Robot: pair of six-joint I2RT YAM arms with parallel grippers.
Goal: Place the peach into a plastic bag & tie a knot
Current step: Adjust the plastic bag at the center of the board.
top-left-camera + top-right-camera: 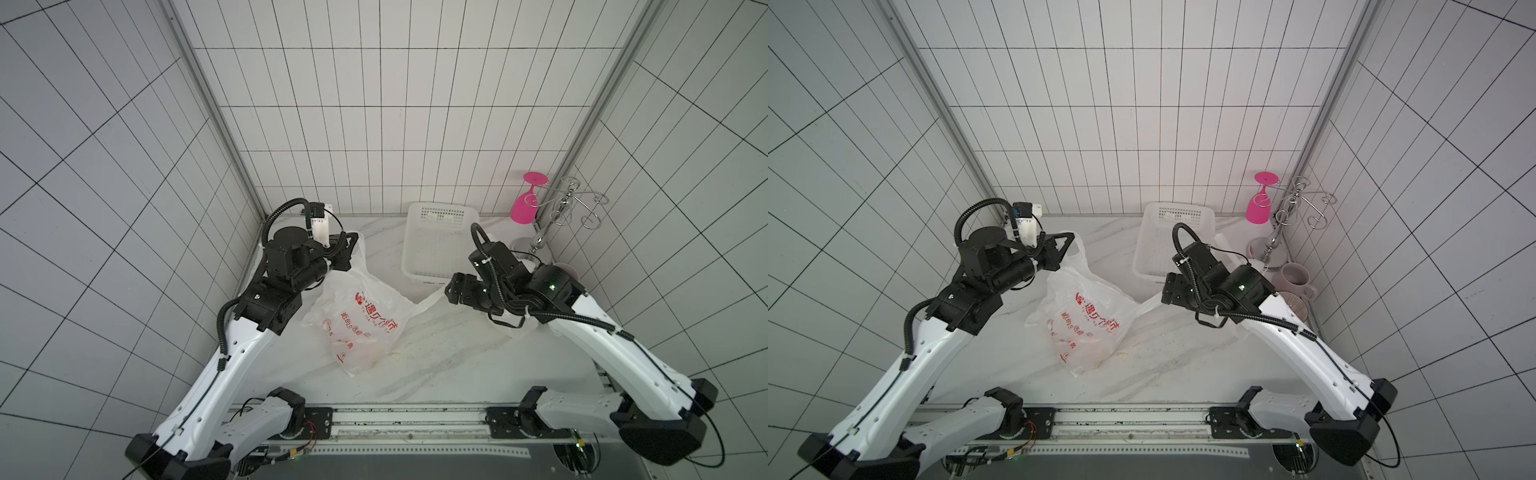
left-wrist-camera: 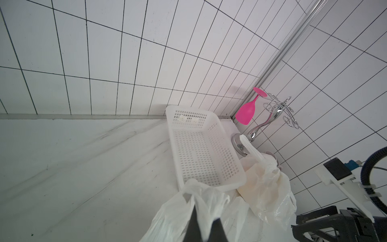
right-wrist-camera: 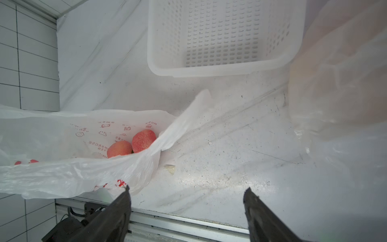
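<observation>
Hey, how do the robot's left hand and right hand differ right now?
The left hand is shut, pinching an edge of the printed plastic bag; the right hand is open and empty. The left hand holds up its side of the bag; the right hand hovers by the white basket. Both are black.

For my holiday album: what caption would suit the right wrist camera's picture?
Open right pincer faces a plastic bag holding two peaches, white basket nearby.

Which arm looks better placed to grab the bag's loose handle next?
The right. The right gripper is open and empty near the loose handle; the left gripper is shut on the plastic bag.
</observation>
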